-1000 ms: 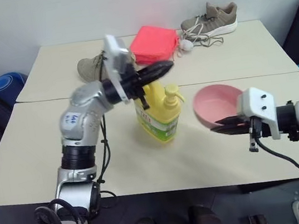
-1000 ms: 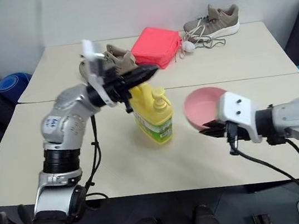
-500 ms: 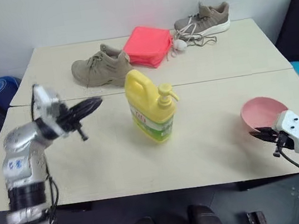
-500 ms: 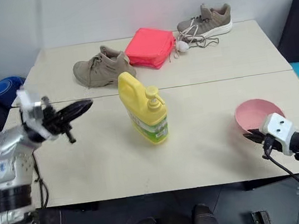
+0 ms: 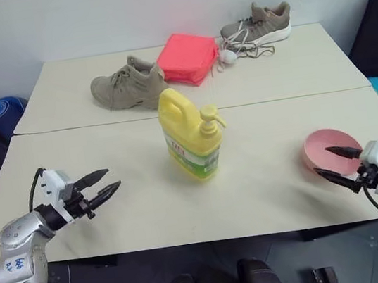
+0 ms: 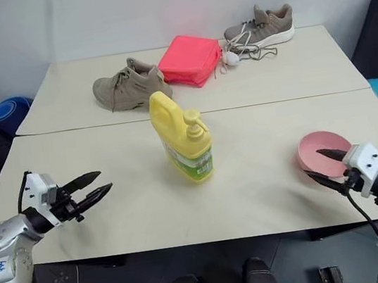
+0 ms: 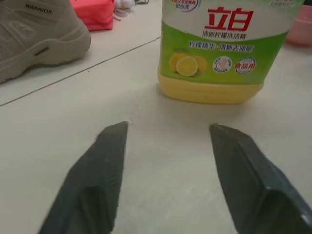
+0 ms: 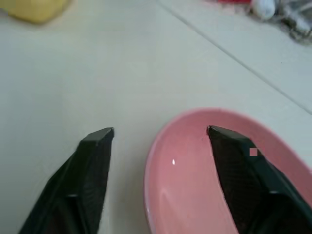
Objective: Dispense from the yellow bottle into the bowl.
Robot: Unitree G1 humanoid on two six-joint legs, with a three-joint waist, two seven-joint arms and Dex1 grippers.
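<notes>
Yellow bottle [image 5: 189,135]: we're seeing it standing upright near the middle of the front table [image 5: 150,211], pump nozzle pointing toward the robot's right, green-and-white label facing us. Nothing is touching it.

Bowl [image 5: 332,148]: we're looking at the pink bowl sitting flat near the table's front right edge, well apart from the bottle.

Left gripper [image 5: 103,185]: it's hanging low over the front left part of the table with its two black fingers spread apart and holding nothing. In the left wrist view the fingers [image 7: 97,180] are framing bare tabletop, with the bottle's label straight ahead and clear of both tips.

Right gripper [image 5: 333,164]: it's sitting right at the bowl with the jaws wide apart, gripping nothing. In the right wrist view one finger [image 8: 246,175] is showing in front of the pink bowl and the other over the table just beside the rim, so we're reading it as straddling the near rim; we can't tell whether either finger is actually touching.

Back table stuff: a tan shoe [image 5: 127,86] is lying behind the bottle, a pink-red square stack of cloths [image 5: 192,56] is beside it, and a second shoe [image 5: 260,22] is further back to the right.
</notes>
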